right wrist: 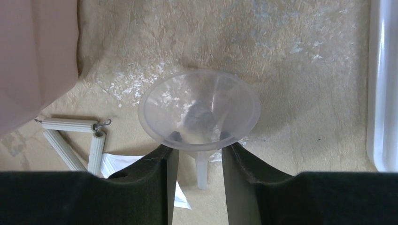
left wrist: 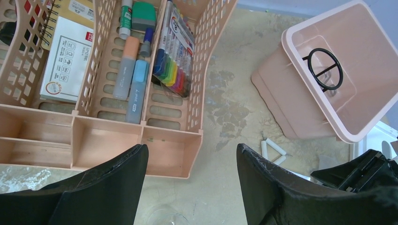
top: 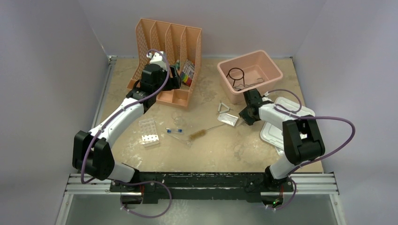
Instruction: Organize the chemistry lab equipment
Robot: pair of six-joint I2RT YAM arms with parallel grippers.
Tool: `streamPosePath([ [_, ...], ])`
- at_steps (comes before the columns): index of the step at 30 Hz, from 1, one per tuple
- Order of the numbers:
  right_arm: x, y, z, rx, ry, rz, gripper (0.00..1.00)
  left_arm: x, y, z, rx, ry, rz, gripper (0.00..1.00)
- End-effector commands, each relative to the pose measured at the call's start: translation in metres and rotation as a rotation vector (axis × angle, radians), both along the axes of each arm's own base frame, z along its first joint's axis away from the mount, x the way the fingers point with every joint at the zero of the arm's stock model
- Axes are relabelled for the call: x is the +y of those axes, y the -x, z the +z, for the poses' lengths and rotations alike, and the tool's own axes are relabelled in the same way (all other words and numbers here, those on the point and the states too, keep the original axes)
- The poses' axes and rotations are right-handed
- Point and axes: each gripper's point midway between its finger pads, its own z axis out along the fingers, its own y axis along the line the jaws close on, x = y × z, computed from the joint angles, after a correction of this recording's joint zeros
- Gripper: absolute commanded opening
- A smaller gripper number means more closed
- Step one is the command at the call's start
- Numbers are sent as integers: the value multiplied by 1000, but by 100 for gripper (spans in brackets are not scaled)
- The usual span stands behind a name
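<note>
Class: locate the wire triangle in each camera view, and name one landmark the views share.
Top external: wire triangle right of centre, just below the pink tub.
Left wrist: lower right, by the tub's base.
Right wrist: lower left, beside the funnel.
Shared landmark: the pink tub.

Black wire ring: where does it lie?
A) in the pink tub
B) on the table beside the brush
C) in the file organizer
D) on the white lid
A: the ring sits inside the open pink tub.
</note>
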Motion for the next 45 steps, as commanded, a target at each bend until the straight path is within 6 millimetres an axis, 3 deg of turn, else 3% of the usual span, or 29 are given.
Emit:
streamPosePath([
  [1, -4, -8, 5, -20, 34, -29, 36, -1, -3, 31, -78, 55, 0, 68],
  [7, -7, -8, 6, -3, 56, -31, 23, -1, -3, 29, -77, 54, 0, 68],
  [10, -10, -8, 10, -11, 73, -30, 22, -2, -3, 29, -77, 56, 0, 68],
  [15, -9, -11, 12, -20, 77, -11, 41, -2, -4, 28, -77, 57, 0, 68],
  [18, -8, -11, 11, -11, 73, -7, 45, -3, -5, 28, -77, 58, -1, 68],
  [25, 5, -6, 8, 33, 5, 5, 24, -3, -5, 25, -70, 54, -1, 68],
  [29, -6, -9, 18, 6, 60, -19, 13, -3, -5, 24, -68, 53, -1, 68],
  [34, -19, -11, 44, -57, 115, -50, 7, -3, -5, 23, -66, 52, 0, 68],
  [39, -31, -12, 82, -126, 165, -62, 4, -3, -7, 24, -68, 50, 0, 68],
  [42, -40, -19, 117, -208, 213, -52, 4, -3, -9, 26, -72, 51, 1, 68],
  [45, -38, -40, 161, -325, 245, 17, 4, -4, -11, 26, -73, 51, 0, 68],
])
